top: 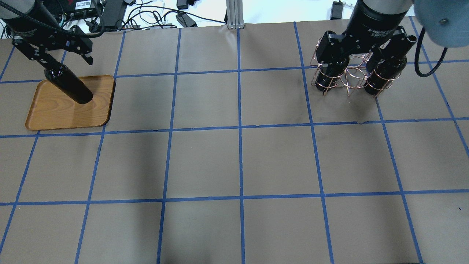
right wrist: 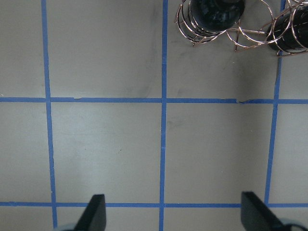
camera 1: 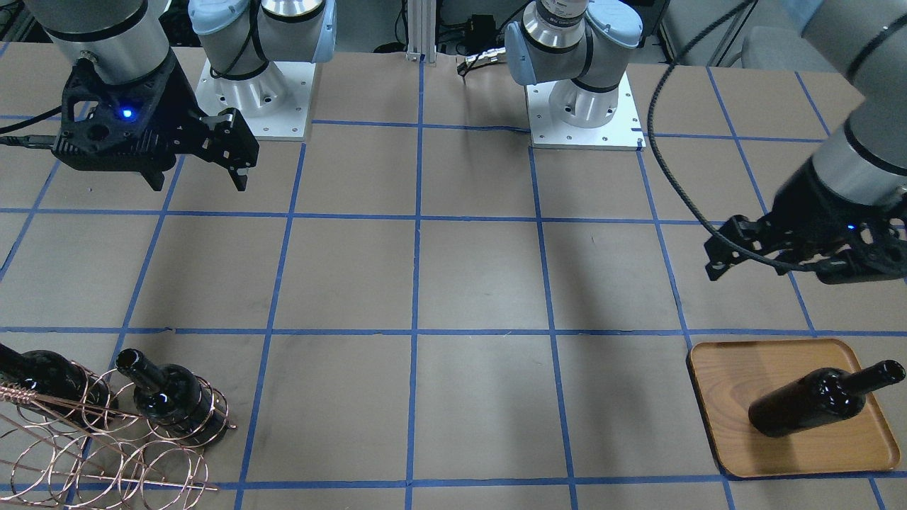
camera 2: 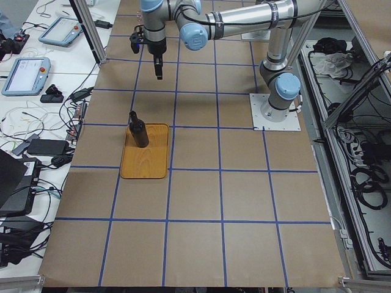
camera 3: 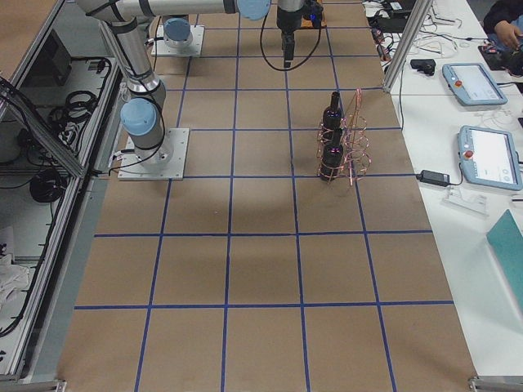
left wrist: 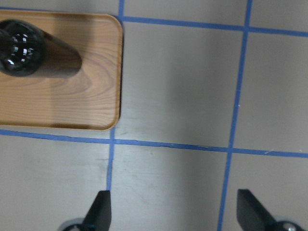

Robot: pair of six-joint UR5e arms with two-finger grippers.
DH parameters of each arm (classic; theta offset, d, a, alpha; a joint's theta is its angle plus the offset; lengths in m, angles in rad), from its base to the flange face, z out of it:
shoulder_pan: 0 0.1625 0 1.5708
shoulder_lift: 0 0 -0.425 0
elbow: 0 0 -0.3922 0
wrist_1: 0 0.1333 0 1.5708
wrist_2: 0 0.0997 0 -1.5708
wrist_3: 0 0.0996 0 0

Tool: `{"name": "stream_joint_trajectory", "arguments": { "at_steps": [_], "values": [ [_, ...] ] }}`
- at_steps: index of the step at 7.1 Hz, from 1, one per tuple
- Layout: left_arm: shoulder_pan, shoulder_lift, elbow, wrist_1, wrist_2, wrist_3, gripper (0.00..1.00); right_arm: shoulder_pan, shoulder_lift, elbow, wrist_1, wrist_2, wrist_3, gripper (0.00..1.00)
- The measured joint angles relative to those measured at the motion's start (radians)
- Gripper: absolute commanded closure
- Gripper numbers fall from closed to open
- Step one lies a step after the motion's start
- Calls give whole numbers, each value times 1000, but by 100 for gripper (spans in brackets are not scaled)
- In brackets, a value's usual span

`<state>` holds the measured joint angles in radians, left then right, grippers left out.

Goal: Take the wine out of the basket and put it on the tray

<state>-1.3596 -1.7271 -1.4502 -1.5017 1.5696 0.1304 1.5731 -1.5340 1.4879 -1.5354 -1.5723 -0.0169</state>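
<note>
One wine bottle (camera 1: 815,402) stands upright on the wooden tray (camera 1: 730,375); they also show in the overhead view as bottle (top: 69,86) and tray (top: 62,113). My left gripper (left wrist: 175,211) is open and empty, raised above the table beside the tray (left wrist: 62,101). Two more bottles (camera 1: 173,397) (camera 1: 42,375) stand in the copper wire basket (camera 1: 106,439). My right gripper (right wrist: 174,214) is open and empty, high above the table on the robot's side of the basket (right wrist: 240,33). In the overhead view it (top: 361,55) partly hides the basket (top: 350,79).
The table is brown paper with a grid of blue tape lines (top: 240,128). The two arm bases (camera 1: 581,113) (camera 1: 255,92) stand at the robot's edge. Cables and power bricks (top: 146,18) lie beyond the far edge.
</note>
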Motion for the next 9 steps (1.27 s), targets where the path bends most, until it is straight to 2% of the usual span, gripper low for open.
{"name": "stream_joint_trajectory", "arguments": {
  "at_steps": [2, 4, 6, 9],
  "values": [
    [-134, 74, -74, -8, 2, -41, 0, 0, 1, 1, 4, 0, 0, 0],
    [-215, 132, -96, -46, 20, -63, 0, -1, 1, 2, 5, 0, 0, 0],
    [-231, 180, -88, -92, 37, -69, 0, -1, 1, 2, 4, -1, 0, 0],
    [-230, 198, -86, -102, 58, -71, 0, -1, 0, 2, 7, -1, 0, 0]
  ]
}}
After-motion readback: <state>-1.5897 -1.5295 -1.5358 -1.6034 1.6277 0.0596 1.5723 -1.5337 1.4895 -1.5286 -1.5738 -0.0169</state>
